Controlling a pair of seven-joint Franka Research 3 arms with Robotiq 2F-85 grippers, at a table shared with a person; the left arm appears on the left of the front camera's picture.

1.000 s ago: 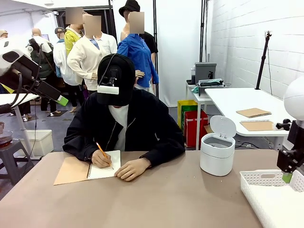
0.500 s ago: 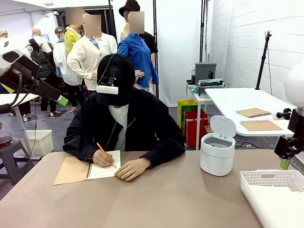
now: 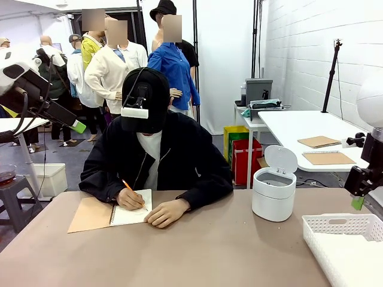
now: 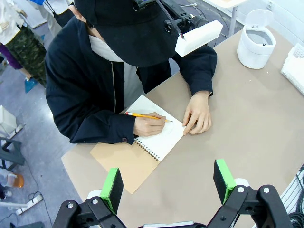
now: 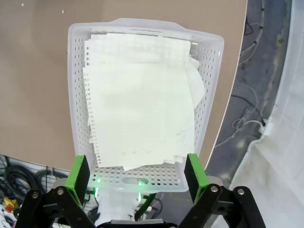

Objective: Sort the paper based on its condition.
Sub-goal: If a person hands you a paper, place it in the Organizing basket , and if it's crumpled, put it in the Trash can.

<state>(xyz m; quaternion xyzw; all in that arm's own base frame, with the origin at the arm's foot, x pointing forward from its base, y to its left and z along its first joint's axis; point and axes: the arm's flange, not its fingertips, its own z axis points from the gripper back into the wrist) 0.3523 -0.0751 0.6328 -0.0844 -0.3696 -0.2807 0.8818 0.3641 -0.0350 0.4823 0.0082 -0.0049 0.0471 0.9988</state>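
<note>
Several loose white paper sheets (image 5: 142, 104) lie stacked in a white perforated basket (image 5: 142, 26), straight below my right gripper (image 5: 137, 172), which is open and holds nothing. From the front the basket (image 3: 335, 230) sits at the table's right front corner, with the right gripper (image 3: 358, 202) hanging above its far edge. My left gripper (image 3: 75, 125) is high at the far left, open (image 4: 167, 183) and empty. Below it a person writes with a pencil (image 4: 145, 116) on the white page of a spiral notebook (image 4: 152, 142).
A small white bin (image 3: 273, 192) with its lid up stands on the brown table (image 3: 209, 251), left of the basket. The person leans over the far edge, one hand on the notebook (image 3: 114, 214), the other on the table beside it. Brown pads (image 3: 320, 142) lie on a white table behind.
My right gripper has risen from just above the basket. The left arm has stayed put, and the person keeps writing.
</note>
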